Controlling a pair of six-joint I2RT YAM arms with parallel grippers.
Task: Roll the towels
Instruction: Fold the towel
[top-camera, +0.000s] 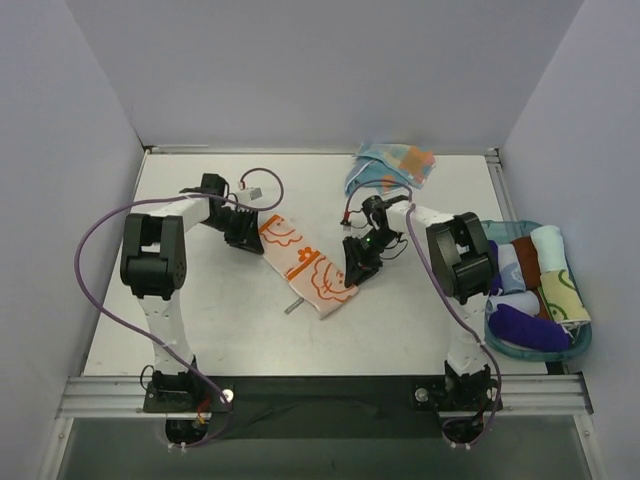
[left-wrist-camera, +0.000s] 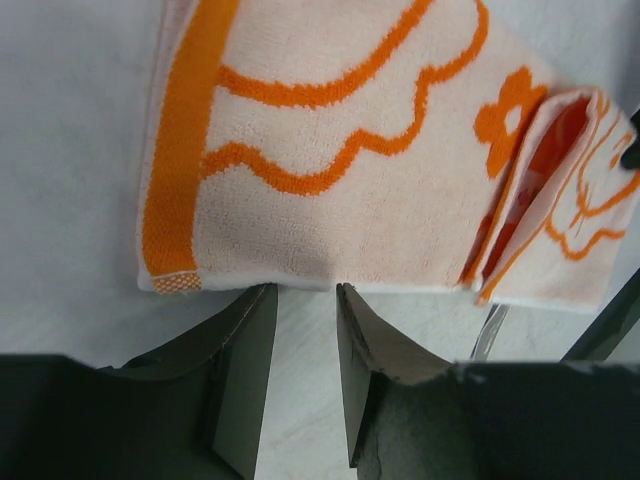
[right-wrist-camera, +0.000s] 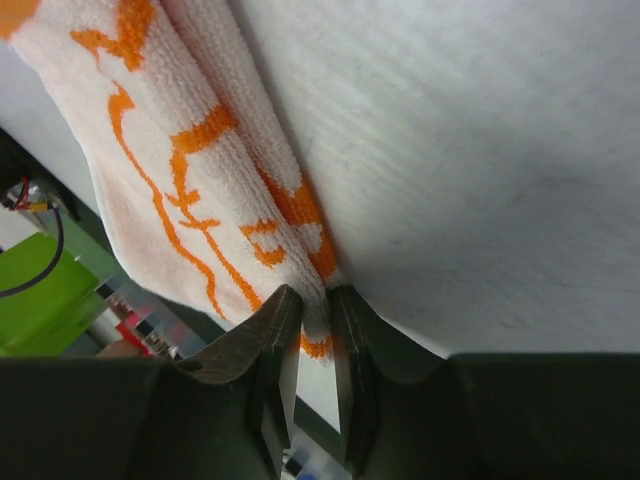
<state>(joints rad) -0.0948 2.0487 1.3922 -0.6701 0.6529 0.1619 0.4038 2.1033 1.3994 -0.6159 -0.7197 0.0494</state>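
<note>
The white towel with orange cloud prints (top-camera: 305, 262) lies as a long folded strip running diagonally across the middle of the table. My left gripper (top-camera: 243, 232) is at its far-left end. In the left wrist view it (left-wrist-camera: 305, 290) stands open, its tips just at the towel's (left-wrist-camera: 330, 180) edge with bare table between them. My right gripper (top-camera: 357, 268) is at the strip's right side. In the right wrist view it (right-wrist-camera: 315, 297) is shut on the towel's (right-wrist-camera: 170, 170) folded edge, which is lifted a little. A light blue dotted towel (top-camera: 392, 165) lies crumpled at the back.
A teal basket (top-camera: 575, 345) at the right edge holds several rolled cloths, among them a purple one (top-camera: 528, 328). A small grey label sticks out from the towel's near edge. Walls close in the table on three sides.
</note>
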